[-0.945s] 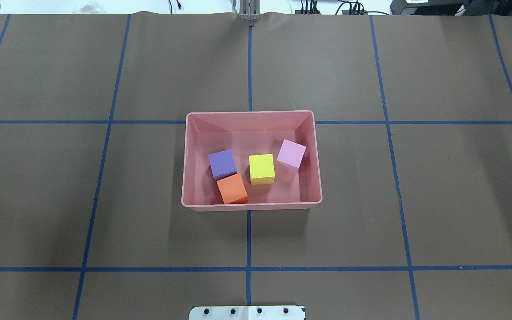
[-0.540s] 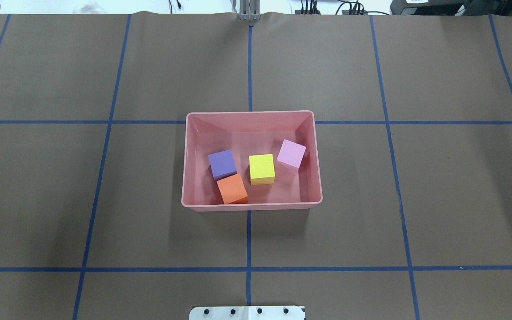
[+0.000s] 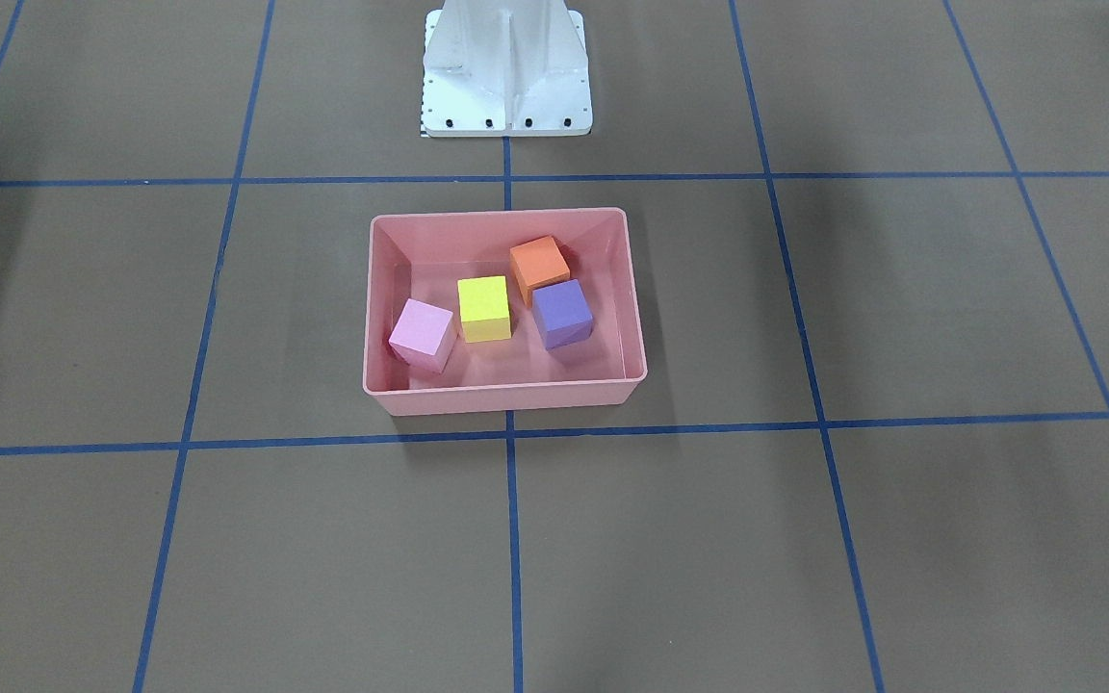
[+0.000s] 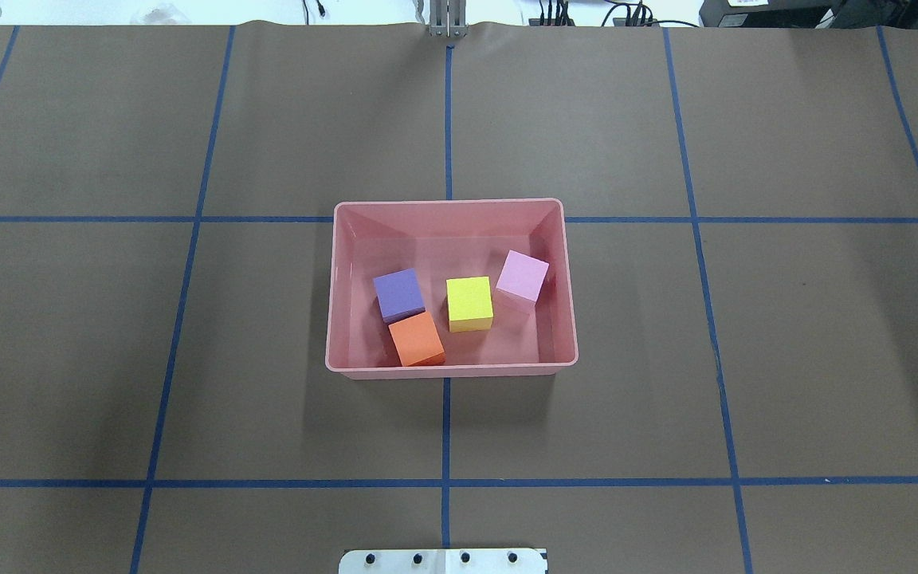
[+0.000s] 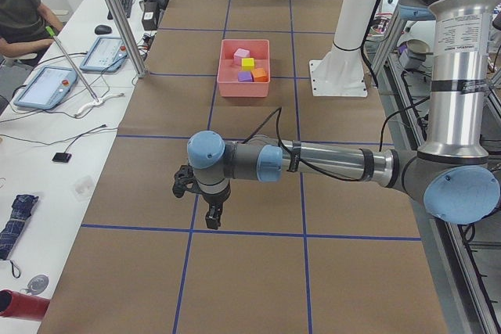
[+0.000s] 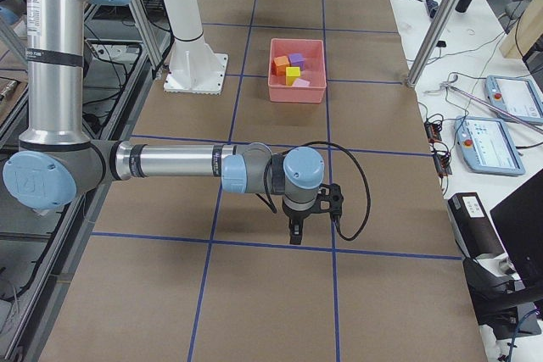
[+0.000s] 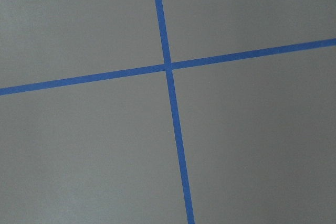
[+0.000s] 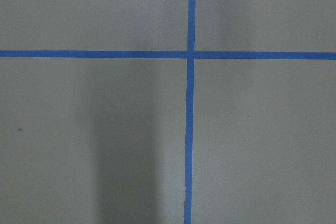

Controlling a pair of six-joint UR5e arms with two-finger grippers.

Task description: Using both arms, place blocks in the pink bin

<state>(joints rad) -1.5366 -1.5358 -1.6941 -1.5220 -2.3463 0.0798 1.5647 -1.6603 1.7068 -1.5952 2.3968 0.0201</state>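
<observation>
By my reading the placing is done. The purple foam cube (image 4: 398, 293), orange foam cube (image 4: 417, 338), yellow-green foam cube (image 4: 469, 301) and light-pink foam cube (image 4: 523, 275) all sit inside the salmon-pink low-walled plastic bin (image 4: 449, 370). The bin lies between the two sets of jaws and well apart from both.

What remains is parking, so do it cleanly. Hold the grey left arm (image 5: 329, 163) and grey right arm (image 6: 170, 161) out wide and lift them straight. Make no sweep back toward the bin that could nudge it across the brown paper-covered counter (image 4: 188, 359).

Each set of jaws points down above a blue tape crossing (image 7: 168, 66) and touches nothing that I can see. You cannot tell from these side views how far open they are. With all four cubes in the bin, they likely hold nothing.
</observation>
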